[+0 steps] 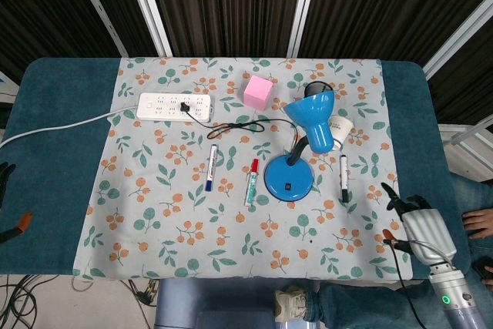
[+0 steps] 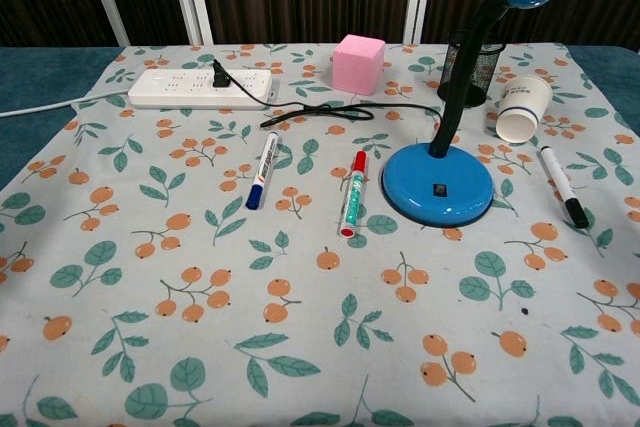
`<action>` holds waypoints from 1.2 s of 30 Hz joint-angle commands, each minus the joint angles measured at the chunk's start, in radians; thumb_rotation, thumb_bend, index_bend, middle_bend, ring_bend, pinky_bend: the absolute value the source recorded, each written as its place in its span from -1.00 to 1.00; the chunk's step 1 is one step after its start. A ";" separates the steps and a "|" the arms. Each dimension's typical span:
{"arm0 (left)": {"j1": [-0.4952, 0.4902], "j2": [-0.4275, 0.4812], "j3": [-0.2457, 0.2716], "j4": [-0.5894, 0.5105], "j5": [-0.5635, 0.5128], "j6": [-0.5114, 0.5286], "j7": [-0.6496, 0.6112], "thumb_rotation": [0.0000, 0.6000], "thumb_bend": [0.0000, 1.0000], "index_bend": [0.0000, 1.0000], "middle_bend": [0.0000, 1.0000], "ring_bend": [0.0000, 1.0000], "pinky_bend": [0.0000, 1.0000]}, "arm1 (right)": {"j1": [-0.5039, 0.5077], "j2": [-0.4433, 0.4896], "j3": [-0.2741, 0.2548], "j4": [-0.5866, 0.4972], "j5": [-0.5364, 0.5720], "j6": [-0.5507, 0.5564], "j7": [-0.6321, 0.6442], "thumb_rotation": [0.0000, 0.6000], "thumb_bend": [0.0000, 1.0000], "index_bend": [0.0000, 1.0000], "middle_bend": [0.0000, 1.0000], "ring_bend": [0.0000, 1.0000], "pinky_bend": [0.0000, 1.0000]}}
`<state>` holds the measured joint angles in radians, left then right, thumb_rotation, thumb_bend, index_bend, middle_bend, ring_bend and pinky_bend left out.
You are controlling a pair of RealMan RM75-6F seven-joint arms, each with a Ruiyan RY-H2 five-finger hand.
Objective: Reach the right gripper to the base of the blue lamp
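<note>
Lamp base (image 1: 288, 180) mid-cloth, two markers (image 1: 251, 181) left of it (side by side), cup (image 1: 340, 127) behind right, cube (image 1: 258, 91) farther back

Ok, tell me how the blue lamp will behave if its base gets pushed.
The blue lamp would probably slide on its wide, flat base. Its shade leans off to one side, so it may tip. Its cord to the power strip could drag.

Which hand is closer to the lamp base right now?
Right. The right hand sits just past the black marker from the lamp base; the left hand is at the table's left edge.
</note>
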<state>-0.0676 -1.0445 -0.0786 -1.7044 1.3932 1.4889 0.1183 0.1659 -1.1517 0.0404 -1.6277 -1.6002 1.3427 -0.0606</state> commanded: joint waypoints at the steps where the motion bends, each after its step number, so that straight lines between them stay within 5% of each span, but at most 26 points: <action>1: -0.001 -0.001 -0.001 0.000 -0.004 -0.002 0.002 1.00 -0.44 -0.86 -0.90 -1.00 -0.86 | 0.087 -0.024 0.000 -0.030 0.006 -0.133 -0.002 1.00 -0.16 -1.00 0.12 0.40 -0.20; 21: -0.005 -0.002 -0.006 0.006 -0.025 -0.016 -0.002 1.00 -0.44 -0.87 -0.90 -1.00 -0.86 | 0.310 -0.180 0.093 -0.074 0.260 -0.452 -0.203 1.00 -0.05 -1.00 0.44 0.66 0.34; 36: -0.006 -0.002 -0.010 0.009 -0.032 -0.017 -0.005 1.00 -0.44 -0.87 -0.90 -1.00 -0.86 | 0.401 -0.249 0.101 -0.057 0.452 -0.526 -0.339 1.00 -0.05 -1.00 0.45 0.66 0.58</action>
<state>-0.0737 -1.0462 -0.0883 -1.6953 1.3609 1.4719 0.1135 0.5584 -1.3929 0.1429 -1.6890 -1.1615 0.8239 -0.3885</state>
